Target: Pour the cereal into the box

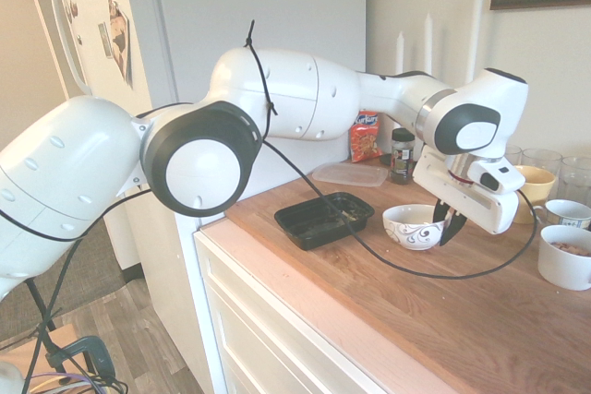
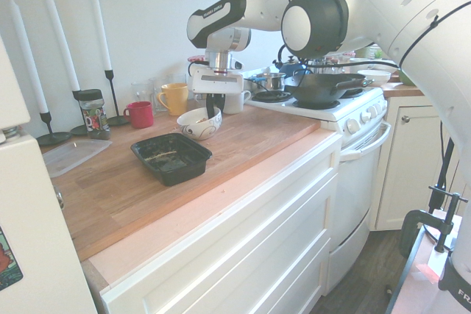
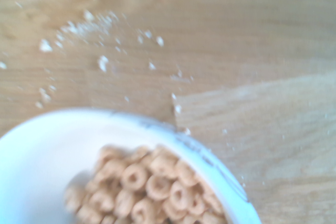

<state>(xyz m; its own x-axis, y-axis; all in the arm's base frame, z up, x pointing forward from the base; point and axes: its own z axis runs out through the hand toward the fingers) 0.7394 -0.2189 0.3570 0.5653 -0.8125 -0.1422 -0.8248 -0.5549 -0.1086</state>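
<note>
The cereal (image 3: 152, 187) is a heap of small tan rings inside a white patterned bowl (image 1: 411, 226) (image 2: 197, 123) that stands upright on the wooden counter. My gripper (image 1: 446, 224) (image 2: 212, 106) reaches down at the bowl's rim on the side away from the box. Its dark fingers straddle the rim and are shut on it. The box (image 1: 323, 219) (image 2: 171, 157), a shallow black tray, rests on the counter right beside the bowl, with only a few crumbs inside.
Behind the box lie a flat clear container (image 1: 351, 173), an orange-red snack bag (image 1: 366, 136) and a dark jar (image 1: 402, 156). A red mug (image 2: 140, 114), a yellow mug (image 2: 174, 98) and white mugs (image 1: 565, 256) stand near the bowl. A stove with a wok (image 2: 320, 90) adjoins the counter.
</note>
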